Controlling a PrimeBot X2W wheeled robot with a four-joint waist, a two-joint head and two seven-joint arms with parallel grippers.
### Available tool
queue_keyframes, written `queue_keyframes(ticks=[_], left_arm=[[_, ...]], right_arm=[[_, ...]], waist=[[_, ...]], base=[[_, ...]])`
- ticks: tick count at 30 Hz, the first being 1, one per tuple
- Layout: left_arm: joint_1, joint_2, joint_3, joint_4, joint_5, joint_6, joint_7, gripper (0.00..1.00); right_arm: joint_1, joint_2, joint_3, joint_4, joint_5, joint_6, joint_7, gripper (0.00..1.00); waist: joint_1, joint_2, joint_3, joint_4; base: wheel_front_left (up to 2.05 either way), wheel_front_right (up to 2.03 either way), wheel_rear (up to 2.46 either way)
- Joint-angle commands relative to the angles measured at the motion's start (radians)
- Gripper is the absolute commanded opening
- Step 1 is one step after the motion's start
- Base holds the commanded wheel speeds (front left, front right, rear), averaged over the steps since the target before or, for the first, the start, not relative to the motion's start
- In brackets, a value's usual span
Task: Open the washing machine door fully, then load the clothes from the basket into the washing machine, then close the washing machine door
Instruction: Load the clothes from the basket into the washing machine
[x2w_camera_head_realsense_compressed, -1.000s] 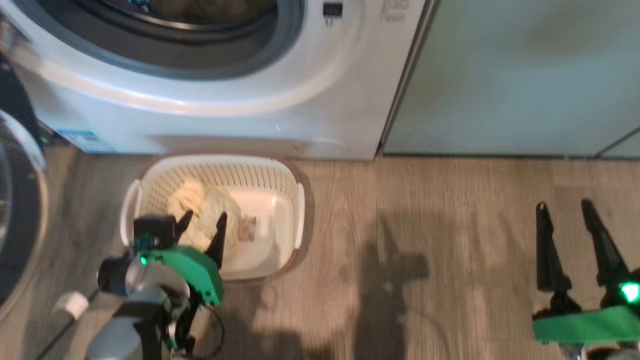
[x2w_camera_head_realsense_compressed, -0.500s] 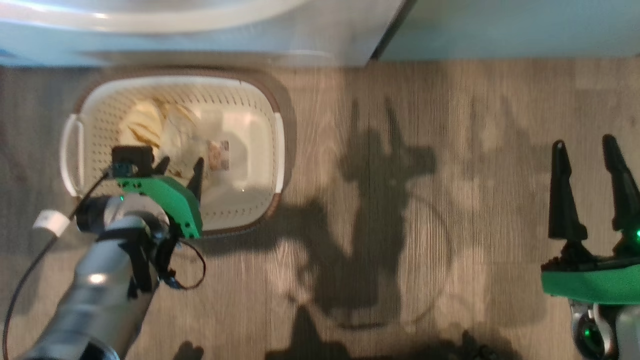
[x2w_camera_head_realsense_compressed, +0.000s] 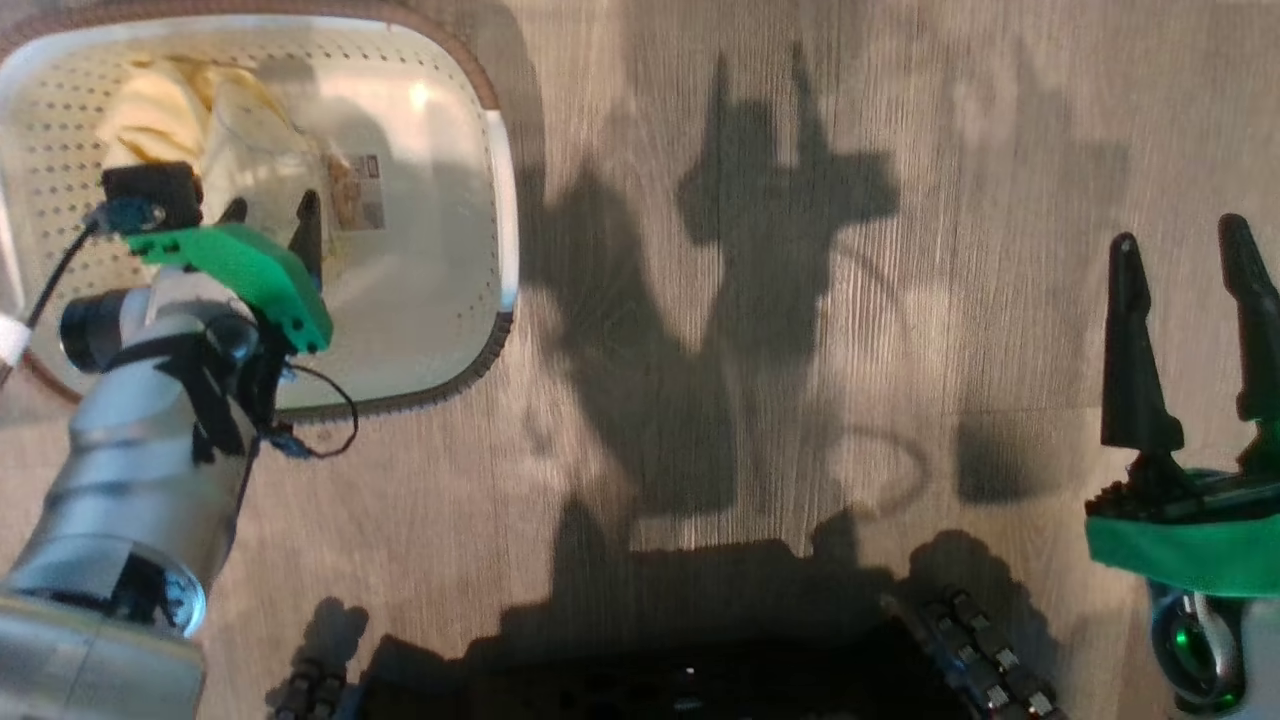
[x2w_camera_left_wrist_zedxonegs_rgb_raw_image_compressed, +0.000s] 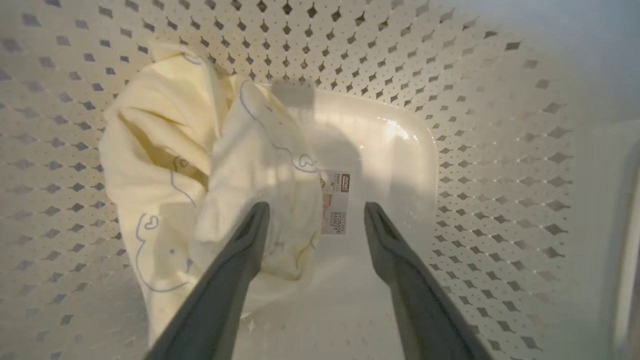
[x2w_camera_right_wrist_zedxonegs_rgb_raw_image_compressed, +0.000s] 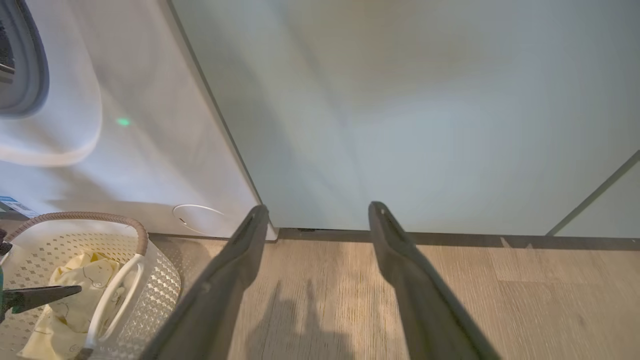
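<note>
Left hand (x2w_camera_head_realsense_compressed: 272, 212) wide, empty, poised inside basket (x2w_camera_head_realsense_compressed: 506, 210) at 10 o'clock; clothes (x2w_camera_head_realsense_compressed: 190, 110) bunched in basket's 10 o'clock corner. Risk: one finger over fabric, other over bare basket bottom. Closing may snag thin fold, garment slips. Right hand (x2w_camera_head_realsense_compressed: 1180, 245), 3 o'clock, wide, empty.

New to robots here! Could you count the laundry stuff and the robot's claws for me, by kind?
basket: 1
clothes, one pale yellow heap: 1
washing machine: 1
Grippers: 2, the left gripper and the right gripper
Total: 5
</note>
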Motion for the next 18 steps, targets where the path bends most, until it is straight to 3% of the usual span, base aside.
queue_keyframes(ticks=[1,12,13,14,15,16,18], left_arm=[[-0.009,0.047,0.017,0.016,-0.003,-0.006,0.005,1.00],[-0.079,0.056,0.017,0.077,-0.027,0.000,0.056,1.00],[-0.081,0.056,0.019,0.080,-0.030,0.002,0.063,0.93],[-0.081,0.056,0.019,0.082,-0.032,0.004,0.069,0.41],[-0.081,0.057,0.019,0.084,-0.034,0.005,0.072,0.16],[-0.080,0.056,0.019,0.086,-0.036,0.005,0.077,0.00],[-0.079,0.054,0.018,0.088,-0.039,0.006,0.081,0.00]], right_arm=[[0.017,-0.011,0.023,-0.035,-0.008,-0.003,-0.006,1.00],[0.025,-0.011,0.034,-0.052,-0.012,-0.003,-0.006,1.00],[0.026,-0.011,0.034,-0.053,-0.012,-0.003,-0.006,1.00],[0.028,-0.011,0.034,-0.053,-0.011,-0.003,-0.006,1.00],[0.029,-0.011,0.035,-0.053,-0.011,-0.003,-0.006,1.00],[0.029,-0.011,0.035,-0.053,-0.010,-0.003,-0.006,1.00],[0.030,-0.011,0.034,-0.052,-0.010,-0.003,-0.006,1.00]], waist=[[-0.0001,0.0001,0.026,-0.007],[-0.0001,0.0001,0.066,-0.041],[-0.0001,0.0001,0.068,-0.043],[-0.0001,0.0001,0.069,-0.046],[-0.0001,0.0001,0.070,-0.048],[-0.0001,0.0001,0.069,-0.049],[-0.0001,0.0001,0.066,-0.050]], base=[[0.00,0.00,0.00],[0.00,0.00,0.00],[0.00,0.00,0.00],[0.00,0.00,0.00],[0.00,0.00,0.00],[0.00,0.00,0.00],[0.00,0.00,0.00]])
